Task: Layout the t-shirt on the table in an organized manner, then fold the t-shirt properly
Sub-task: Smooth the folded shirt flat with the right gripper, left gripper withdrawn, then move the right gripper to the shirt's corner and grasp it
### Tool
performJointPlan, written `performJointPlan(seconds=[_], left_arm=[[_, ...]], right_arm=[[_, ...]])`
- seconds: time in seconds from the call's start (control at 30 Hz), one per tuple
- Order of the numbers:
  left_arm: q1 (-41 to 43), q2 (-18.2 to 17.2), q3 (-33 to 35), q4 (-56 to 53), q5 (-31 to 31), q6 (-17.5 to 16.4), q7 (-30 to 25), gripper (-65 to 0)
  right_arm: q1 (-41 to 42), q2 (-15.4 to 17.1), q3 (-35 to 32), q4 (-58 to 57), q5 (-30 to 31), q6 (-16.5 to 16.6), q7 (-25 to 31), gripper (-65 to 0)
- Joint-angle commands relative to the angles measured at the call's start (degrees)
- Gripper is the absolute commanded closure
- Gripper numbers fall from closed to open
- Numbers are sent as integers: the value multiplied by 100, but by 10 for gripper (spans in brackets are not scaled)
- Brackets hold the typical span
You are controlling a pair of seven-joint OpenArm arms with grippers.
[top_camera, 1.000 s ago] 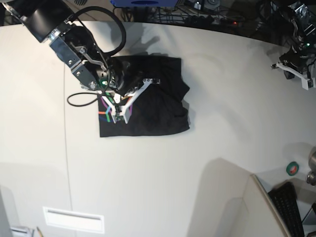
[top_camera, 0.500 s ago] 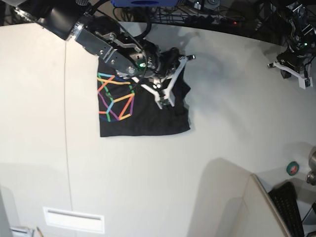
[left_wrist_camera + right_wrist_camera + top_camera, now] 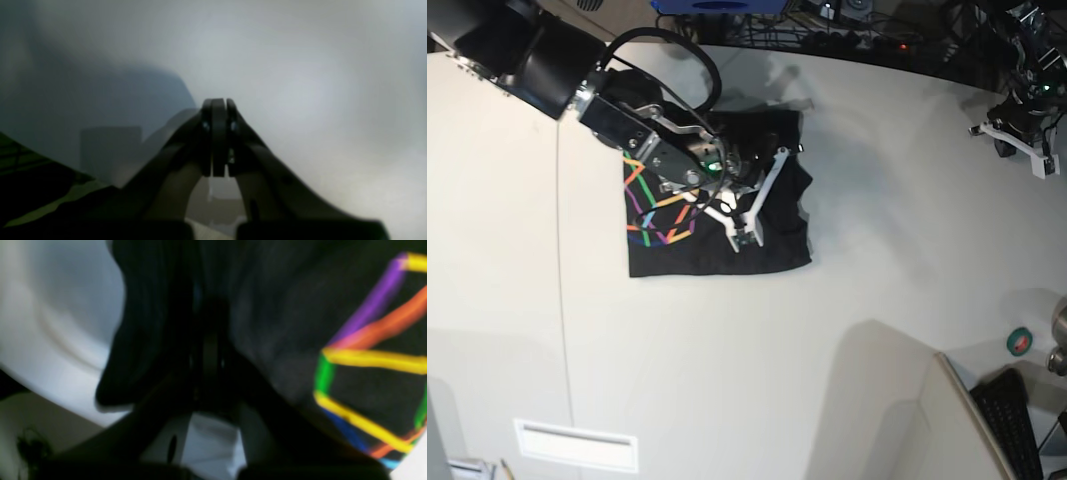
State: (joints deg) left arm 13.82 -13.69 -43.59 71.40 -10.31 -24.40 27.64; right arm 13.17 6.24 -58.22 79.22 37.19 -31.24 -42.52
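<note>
The t-shirt [image 3: 717, 235] lies as a compact, roughly square black bundle on the surface [image 3: 877, 250], left of centre in base view and just right of the thin seam line [image 3: 562, 300]. Print side is up at its left part: colour lines [image 3: 655, 205] in orange, green, blue, pink. Bottom and left edges look straight; right edge is lumpy w/ ripples, so my read is the fold is mostly made and the right side needs tidying.

Right hand [image 3: 745, 238] sits over the middle of the shirt, white fingers pointing down-right toward the bottom edge. In the right wrist view the fingers [image 3: 210, 350] are pressed together over dark cloth; whether any fabric is pinched between them I can't tell, too dark and blurred. Likely it's above the layer rather than pressing or smoothing it. The arm reaches in from top left, wrist low, cable looping above.

Left hand [image 3: 1019, 140] is parked well apart at the far right edge, off the shirt. Left wrist view shows its fingers [image 3: 218, 133] closed flat on each other, holding nothing, only pale surface beyond.
</note>
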Motion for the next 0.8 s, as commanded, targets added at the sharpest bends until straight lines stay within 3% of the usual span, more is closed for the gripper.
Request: performJointPlan(seconds=[0.0,0.13,0.3,0.5,0.63,0.77], left_arm=[[-7,-112,-32,109,-29,-8,-131,0],[-24,-103,3,118,-29,-8,-131,0],[-7,-94,12,118,-29,-8,-131,0],[-24,-50,21,118,-29,-8,-122,0],[-244,125,21,346,-38,-8,555,0],[-393,284,21,830,-38,-8,1109,0]], right_arm=[[164,-171,-82,-102,30,17,46,0],[393,-672,-600,-797,22,17,204,0],[604,-1015,-1145,-1544,22,17,582,0],[639,-998,-1154,-1430,22,17,573,0],[604,-945,-1260,-858,22,140,573,0],[613,-444,-1014,170,39,201,564,0]])
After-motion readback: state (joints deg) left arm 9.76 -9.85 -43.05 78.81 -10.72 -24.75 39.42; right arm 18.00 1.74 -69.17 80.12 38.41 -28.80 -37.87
